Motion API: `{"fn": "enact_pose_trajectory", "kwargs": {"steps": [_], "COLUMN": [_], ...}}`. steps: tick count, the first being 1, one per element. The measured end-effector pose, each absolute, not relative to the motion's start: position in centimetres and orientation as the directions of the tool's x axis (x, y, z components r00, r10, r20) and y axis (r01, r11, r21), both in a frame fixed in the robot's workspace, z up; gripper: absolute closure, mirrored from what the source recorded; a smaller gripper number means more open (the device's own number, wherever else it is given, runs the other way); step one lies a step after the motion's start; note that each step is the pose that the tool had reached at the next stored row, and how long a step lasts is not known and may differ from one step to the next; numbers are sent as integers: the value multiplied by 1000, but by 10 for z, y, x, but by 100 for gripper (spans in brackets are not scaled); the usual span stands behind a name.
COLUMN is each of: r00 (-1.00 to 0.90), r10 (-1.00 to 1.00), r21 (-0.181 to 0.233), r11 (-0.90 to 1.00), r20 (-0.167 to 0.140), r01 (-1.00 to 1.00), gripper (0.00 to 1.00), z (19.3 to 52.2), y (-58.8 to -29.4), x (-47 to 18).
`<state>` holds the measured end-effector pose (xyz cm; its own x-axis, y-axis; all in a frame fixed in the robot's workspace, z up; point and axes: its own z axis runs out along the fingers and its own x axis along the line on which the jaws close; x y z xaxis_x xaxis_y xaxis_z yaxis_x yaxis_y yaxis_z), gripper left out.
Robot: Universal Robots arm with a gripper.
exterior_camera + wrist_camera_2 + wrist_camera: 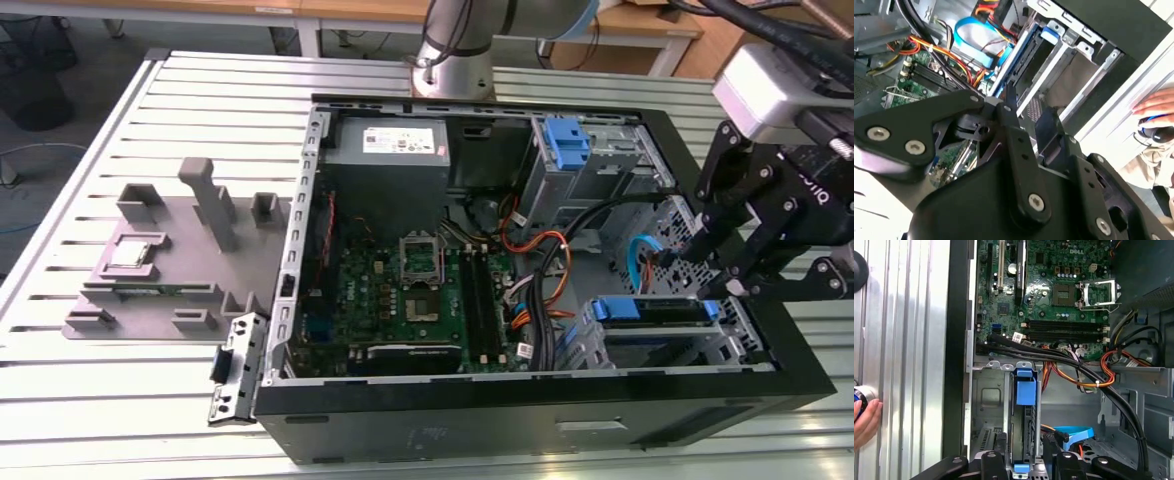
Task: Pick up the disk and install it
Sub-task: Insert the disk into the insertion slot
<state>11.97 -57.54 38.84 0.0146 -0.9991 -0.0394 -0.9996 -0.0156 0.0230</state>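
Disk (1024, 390) sits on edge in the drive cage (989, 390) of the open PC case (534, 410) on the bench (134, 400). Claw (1024, 460) spread, fingers (995, 460) flanking the disk's near end; can't tell whether they touch it.

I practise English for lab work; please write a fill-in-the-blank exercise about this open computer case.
The plastic carrier around the rectangular silver hard drive is ____. The black pincer near it has its jaws ____. The grey plastic parts holder lies at the exterior view's ____ of the black metal computer case.
Missing: blue; open; left.
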Motion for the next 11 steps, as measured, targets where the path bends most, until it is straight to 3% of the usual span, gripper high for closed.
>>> {"fn": "enact_pose_trajectory", "kwargs": {"steps": [11], "r00": [16], "r10": [-999], "r21": [10], "r11": [-17], "r20": [-42], "r01": [-1000], "gripper": [58], "z": [372], "y": [-575], "x": [116]}}
